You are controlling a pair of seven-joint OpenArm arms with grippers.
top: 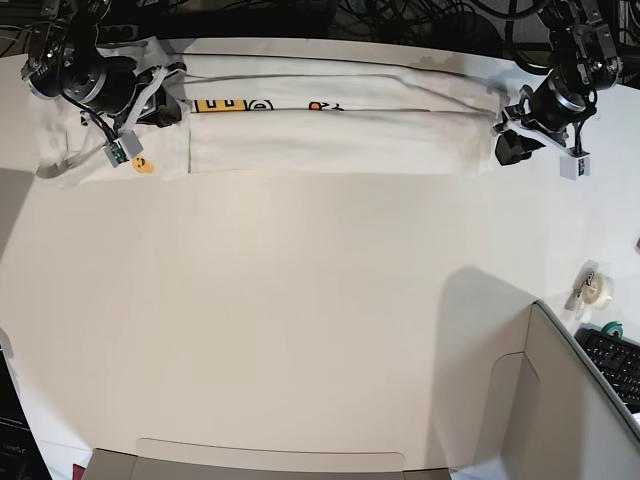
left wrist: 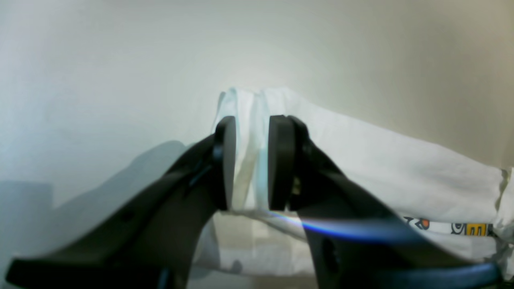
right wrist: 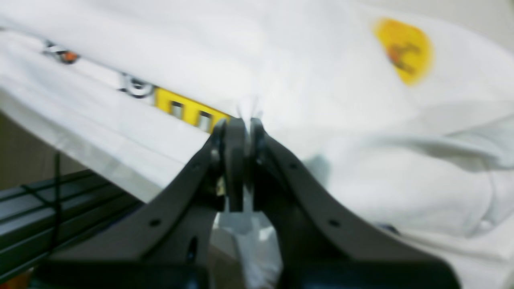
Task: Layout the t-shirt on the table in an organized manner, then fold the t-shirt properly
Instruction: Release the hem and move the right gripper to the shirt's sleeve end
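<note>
Shirt (top: 330, 140): folded band along the surface's (top: 300, 330) far edge.
Left end effector (left wrist: 251, 168): part open over shirt's end.
Right end effector (right wrist: 241, 168): clamped on shirt's other end.

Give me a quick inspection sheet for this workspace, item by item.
Surface: off-white table, mostly bare.
Job's things: t-shirt stretched as a folded strip along the far edge, print partly showing.
Clutter: tape roll at one side.
Grippers: left gripper is part open over one shirt end; right gripper pinches the other.
Cables: dark cables behind the table.
Surroundings: partition panel, keyboard.
</note>
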